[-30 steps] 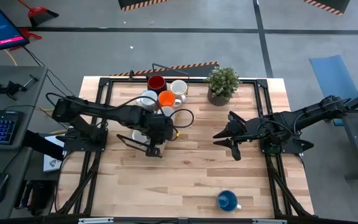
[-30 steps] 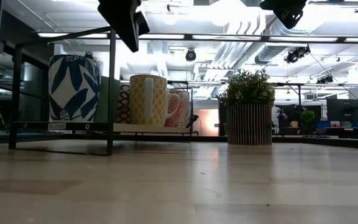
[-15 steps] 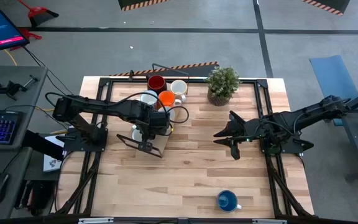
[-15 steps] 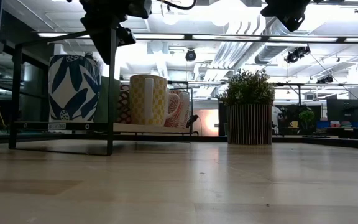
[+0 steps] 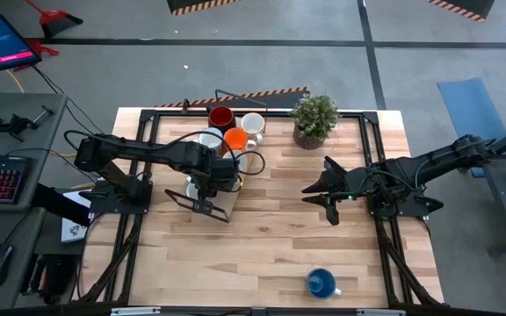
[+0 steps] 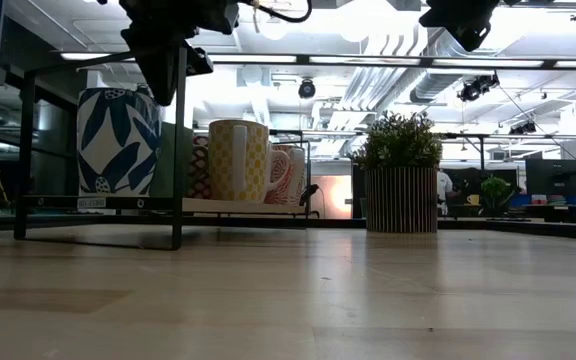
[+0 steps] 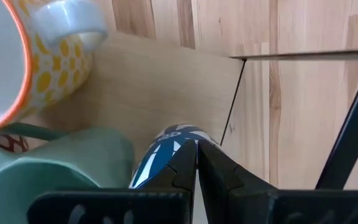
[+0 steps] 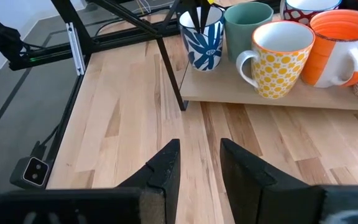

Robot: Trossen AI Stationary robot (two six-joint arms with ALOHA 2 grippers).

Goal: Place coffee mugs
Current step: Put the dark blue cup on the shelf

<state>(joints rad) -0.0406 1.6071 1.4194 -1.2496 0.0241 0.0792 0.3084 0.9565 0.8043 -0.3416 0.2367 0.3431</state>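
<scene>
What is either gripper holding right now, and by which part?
The left gripper is shut and empty, at the blue-and-white leaf-patterned mug on the rack. The right gripper is open, holding nothing.

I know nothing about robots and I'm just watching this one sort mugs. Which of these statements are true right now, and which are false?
1. The left tool is closed and empty, at the white ceramic mug with blue leaf print. True.
2. The right tool grips a yellow dotted mug. False: it is open and empty, over bare table.
3. A plain blue ceramic mug stands alone, far from the other mugs. True.
4. The potted green plant lies on its side. False: it stands upright.
5. The leaf-print mug hangs in mid-air. False: it rests on the flat wooden board, beside a teal-green ceramic mug.
</scene>
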